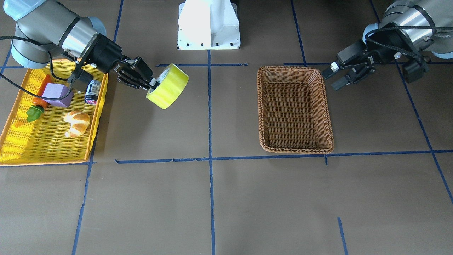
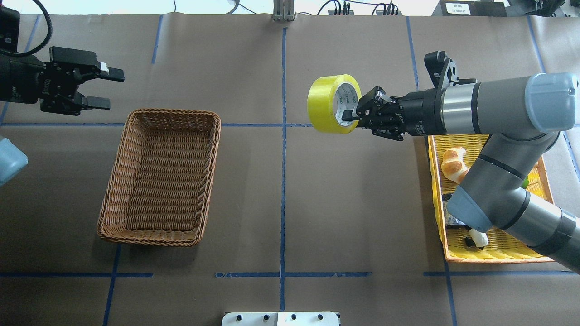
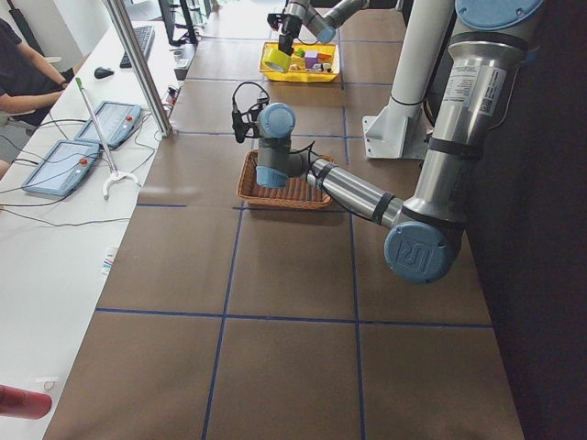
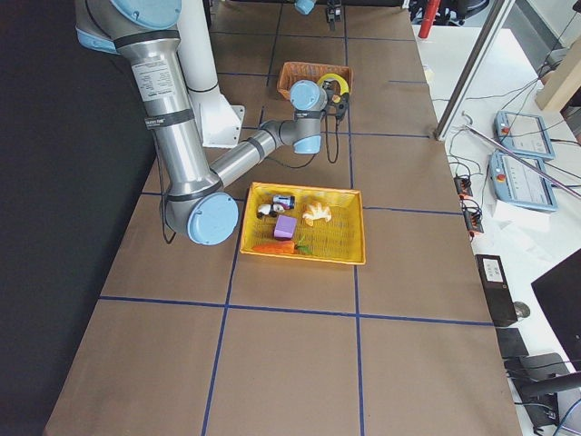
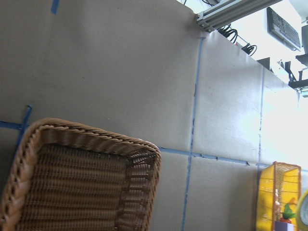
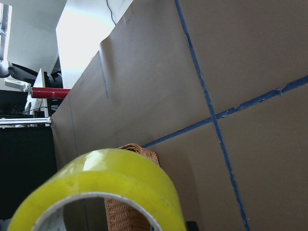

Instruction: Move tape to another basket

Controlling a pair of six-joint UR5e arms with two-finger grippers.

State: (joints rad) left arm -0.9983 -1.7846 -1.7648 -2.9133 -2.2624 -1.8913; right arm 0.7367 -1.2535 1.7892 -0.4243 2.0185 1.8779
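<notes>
My right gripper [image 2: 351, 113] is shut on the yellow-green tape roll [image 2: 327, 104] and holds it in the air over the table's middle, between the two baskets; it also shows in the front view [image 1: 168, 86] and close up in the right wrist view [image 6: 103, 185]. The brown wicker basket [image 2: 131, 136] sits empty on the robot's left side, also in the front view [image 1: 320, 106] and the left wrist view [image 5: 86, 139]. My left gripper [image 2: 111, 88] is open and empty, above the table just beyond the wicker basket's far left corner.
The yellow basket [image 1: 12, 150] with an orange rim holds a croissant [image 1: 76, 122], a purple block [image 1: 58, 95], a small can [image 1: 92, 92] and a carrot with a green leaf [image 1: 34, 112]. The robot's white base [image 1: 208, 24] stands at the table's edge.
</notes>
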